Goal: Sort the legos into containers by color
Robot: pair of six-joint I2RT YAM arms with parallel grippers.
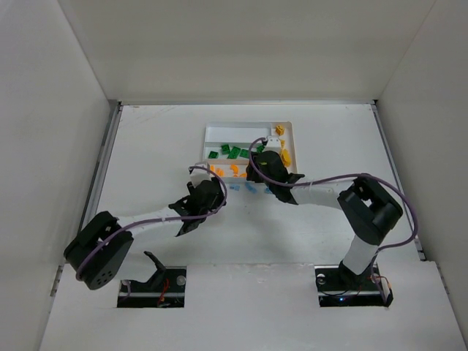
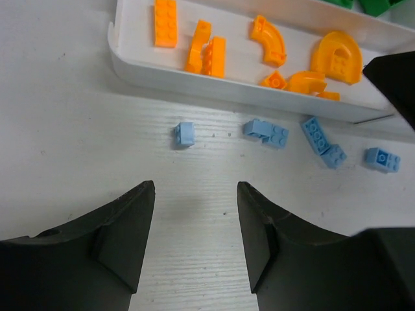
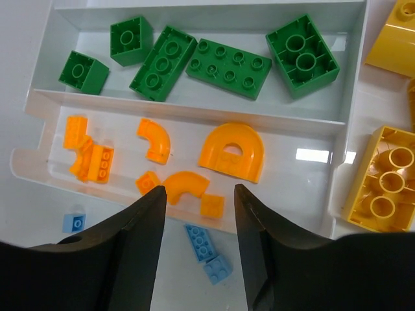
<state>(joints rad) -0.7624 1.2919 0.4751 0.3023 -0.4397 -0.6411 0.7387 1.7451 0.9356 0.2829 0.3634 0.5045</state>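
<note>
Left gripper (image 2: 194,191) and right gripper (image 3: 199,190) gaped empty; light-blue bricks (image 2: 266,133), twelve o'clock on the tabletop (image 2: 65,129), looked next for picking.

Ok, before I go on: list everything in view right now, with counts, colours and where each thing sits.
green legos: five, green, middle long slot of the tray
orange legos: eight, orange, long slot nearest the arms
yellow legos: at least two, yellow, crosswise end slot, partly out of frame
light blue legos: about six, light blue, loose on the table along the tray's near wall
tray: one, white, on the table
table: one, white
left gripper: black, open, over the table just short of the blue legos
right gripper: black, open, over the orange slot's near edge
</note>
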